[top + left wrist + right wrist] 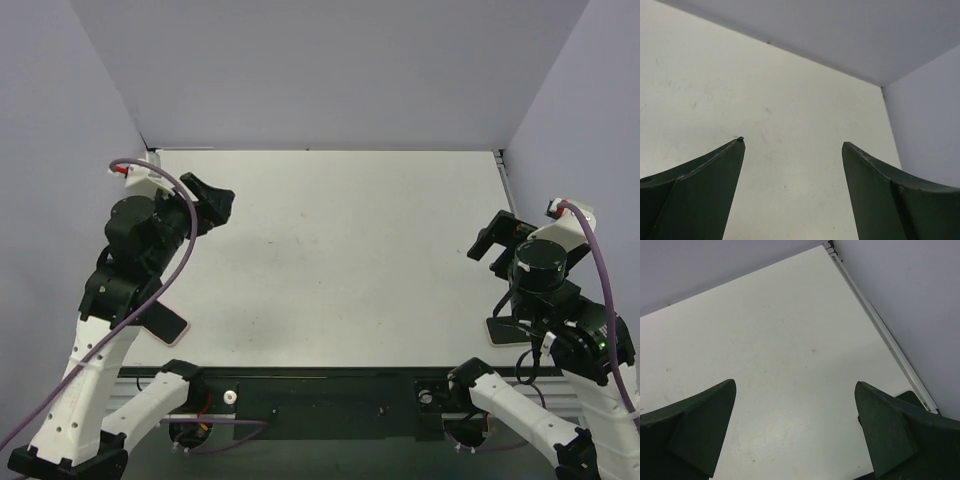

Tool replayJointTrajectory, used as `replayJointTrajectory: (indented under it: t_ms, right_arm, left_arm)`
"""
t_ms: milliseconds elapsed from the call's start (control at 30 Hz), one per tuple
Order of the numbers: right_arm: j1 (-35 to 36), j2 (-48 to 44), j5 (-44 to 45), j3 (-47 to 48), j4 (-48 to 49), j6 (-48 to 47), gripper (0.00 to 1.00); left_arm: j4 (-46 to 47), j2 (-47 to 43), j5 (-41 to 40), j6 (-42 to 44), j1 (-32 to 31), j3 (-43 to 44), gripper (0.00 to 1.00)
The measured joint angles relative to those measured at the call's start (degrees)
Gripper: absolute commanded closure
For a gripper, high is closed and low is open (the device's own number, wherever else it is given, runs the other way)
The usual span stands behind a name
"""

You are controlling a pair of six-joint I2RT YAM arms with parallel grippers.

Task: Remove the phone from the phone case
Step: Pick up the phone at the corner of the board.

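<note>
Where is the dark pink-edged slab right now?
Top view: the dark pink-edged slab lies on the table's near left side, partly under the left arm, close to the front edge.

I count two hands on my feed: a left hand [212, 205] and a right hand [497, 238]. One counter [340, 260] carries two flat slabs: both dark.

Half hidden
My left arm [118, 290] covers part of a dark slab [170, 323], my right arm [540, 290] part of another; phone or case, I cannot tell.
</note>
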Motion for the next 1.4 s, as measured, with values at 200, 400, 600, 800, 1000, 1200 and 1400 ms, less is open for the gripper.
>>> replayJointTrajectory:
  t_ms: [200,400,600,800,1000,1200,1400]
  right_arm:
    - [0.0,2.4,-1.1,-0.1,-0.8,0.2,0.00]
    - [0.0,6.7,-5.1,-1.1,-1.4,-0.2,0.00]
    - [0.0,8.7,-9.0,-3.5,-1.5,-0.2,0.00]
    - [0.0,8.0,-10.7,-4.7,-1.3,-0.2,0.00]
    - [0.0,8.0,-12.7,-5.1,0.0,-0.4,0.00]
    - [0.0,8.0,-18.1,-7.5,3.0,-1.0,0.00]
    - [0.0,8.2,-20.8,-8.9,4.9,-1.5,0.00]
  left_arm:
    - [-5.4,6.7,-0.9,-1.0,0.0,-4.4,0.11]
    - [-12.9,17.0,-5.7,-4.0,0.3,-5.0,0.10]
    - [-19.5,24.9,-12.1,-9.8,11.2,-6.4,0.08]
    - [-20.9,27.7,-14.1,-15.6,31.8,-15.7,0.05]
    - [-16.2,28.0,-15.5,-15.0,37.9,-21.1,0.03]
    - [-7.1,26.5,-14.0,-7.4,39.2,-24.7,0.03]
    - [-5.4,19.0,-12.6,-2.3,44.7,-27.6,0.03]
